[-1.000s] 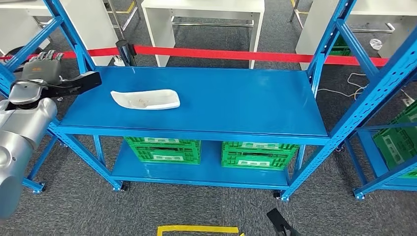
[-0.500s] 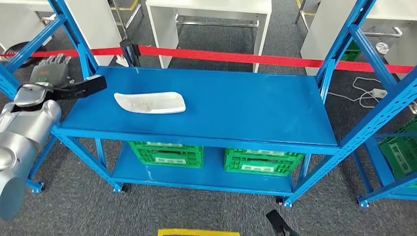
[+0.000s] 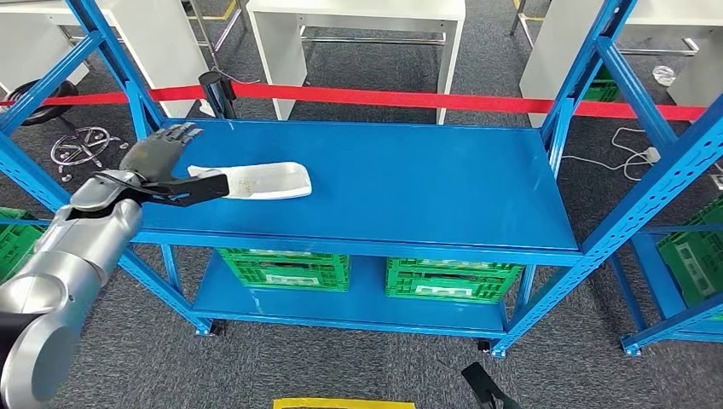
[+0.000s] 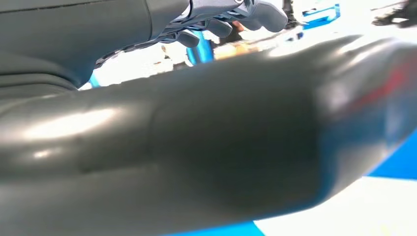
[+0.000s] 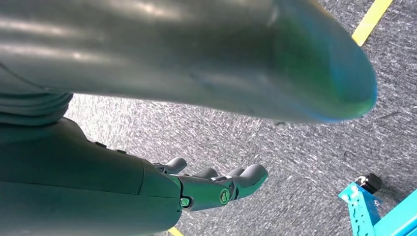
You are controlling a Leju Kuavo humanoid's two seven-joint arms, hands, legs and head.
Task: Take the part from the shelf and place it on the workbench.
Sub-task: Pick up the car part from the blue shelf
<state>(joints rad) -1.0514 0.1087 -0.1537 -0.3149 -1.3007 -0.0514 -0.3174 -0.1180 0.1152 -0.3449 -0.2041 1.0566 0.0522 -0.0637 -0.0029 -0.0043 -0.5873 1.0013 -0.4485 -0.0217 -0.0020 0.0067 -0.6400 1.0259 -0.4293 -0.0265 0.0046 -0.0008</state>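
White part [image 3: 260, 181] flat on the blue shelf [image 3: 401, 183], at ten o'clock of its top; left hand [image 3: 162, 166] at its nine-o'clock end, fingers spread, holding nothing, so best slid under that edge, thumb above, before closing firmly.

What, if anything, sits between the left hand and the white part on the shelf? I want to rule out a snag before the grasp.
Nothing visible does. The left hand is open right at the near end of the white part, its thumb reaching over that end. The shelf top around the part is bare blue.
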